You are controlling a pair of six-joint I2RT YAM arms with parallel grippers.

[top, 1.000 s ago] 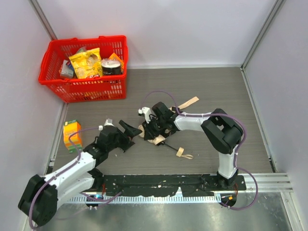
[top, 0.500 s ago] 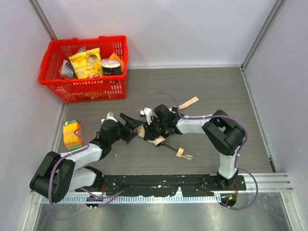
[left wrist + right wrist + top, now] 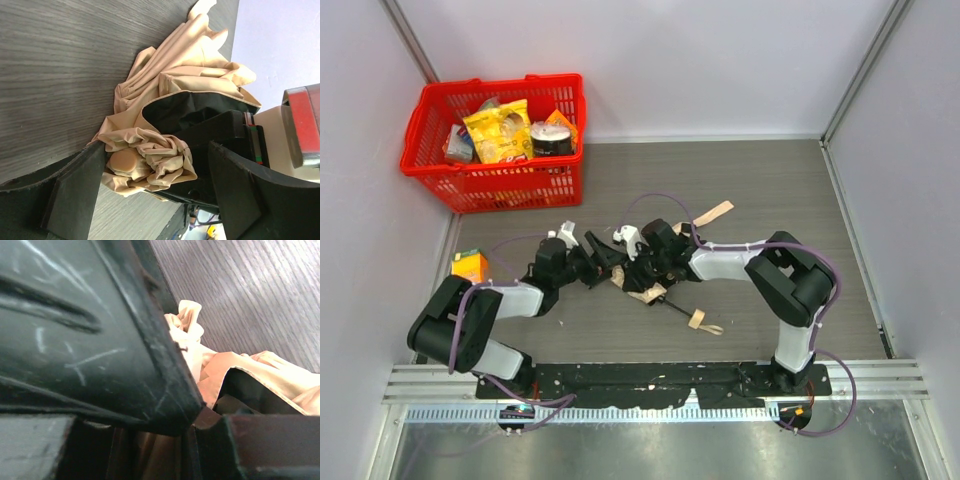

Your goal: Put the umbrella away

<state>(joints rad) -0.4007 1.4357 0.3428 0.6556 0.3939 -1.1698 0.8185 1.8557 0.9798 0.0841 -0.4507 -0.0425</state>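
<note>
The umbrella [image 3: 642,293] lies collapsed mid-table, its beige canopy crumpled. A thin black shaft runs right to the cream handle [image 3: 697,319] with its loop cord. A beige strap [image 3: 712,213] lies behind my right arm. My right gripper [image 3: 636,264] is shut on the canopy; the right wrist view shows fabric [image 3: 235,365] pinched at my right gripper [image 3: 200,420]. My left gripper [image 3: 604,262] is open. In the left wrist view my left gripper [image 3: 155,185] straddles the bunched canopy end [image 3: 150,155] and its round tan cap [image 3: 124,161], and the left finger touches the fabric.
A red basket [image 3: 428,108] full of snack packs stands at the back left. An orange juice carton [image 3: 470,266] stands by the left wall, behind my left arm. Grey walls close in the table on three sides.
My left arm has reached forward and to the right, bringing its open gripper up around the umbrella's bunched end. My right gripper has stayed shut on the canopy, barely moving.
</note>
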